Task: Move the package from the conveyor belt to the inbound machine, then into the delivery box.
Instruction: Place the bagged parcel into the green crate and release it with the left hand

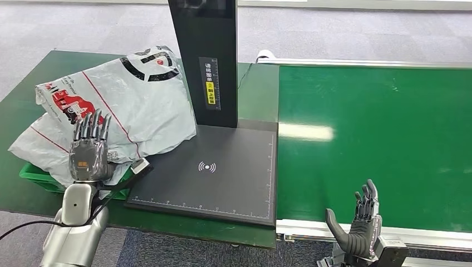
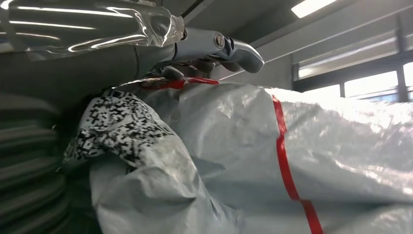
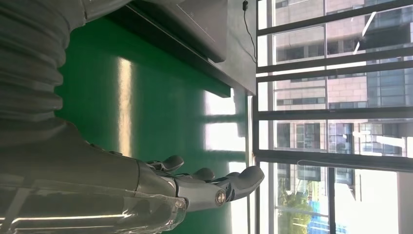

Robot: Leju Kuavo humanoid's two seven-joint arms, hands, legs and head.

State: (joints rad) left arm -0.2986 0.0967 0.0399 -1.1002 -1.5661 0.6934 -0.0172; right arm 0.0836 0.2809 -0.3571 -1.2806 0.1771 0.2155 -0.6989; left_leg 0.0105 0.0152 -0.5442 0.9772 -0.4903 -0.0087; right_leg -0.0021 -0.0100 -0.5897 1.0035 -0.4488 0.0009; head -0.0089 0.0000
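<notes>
A grey plastic package (image 1: 139, 105) with red and black print lies crumpled over the green delivery box (image 1: 34, 175) at the table's left. My left hand (image 1: 89, 150) is raised against the package's near side, fingers straight and spread, palm against the plastic. In the left wrist view the package (image 2: 234, 161) with its red stripe and a printed code label (image 2: 117, 129) sits tight under the fingers (image 2: 234, 48). My right hand (image 1: 359, 225) hovers at the conveyor's near edge, fingers apart, holding nothing; the right wrist view shows it (image 3: 195, 187) above the green belt.
The inbound machine's black scan plate (image 1: 222, 172) sits at the table's right end, its dark upright column (image 1: 209, 55) behind. The green conveyor belt (image 1: 378, 139) stretches along the right with a metal rail (image 1: 389, 236) at its near edge. A black cable (image 1: 22, 225) trails from my left arm.
</notes>
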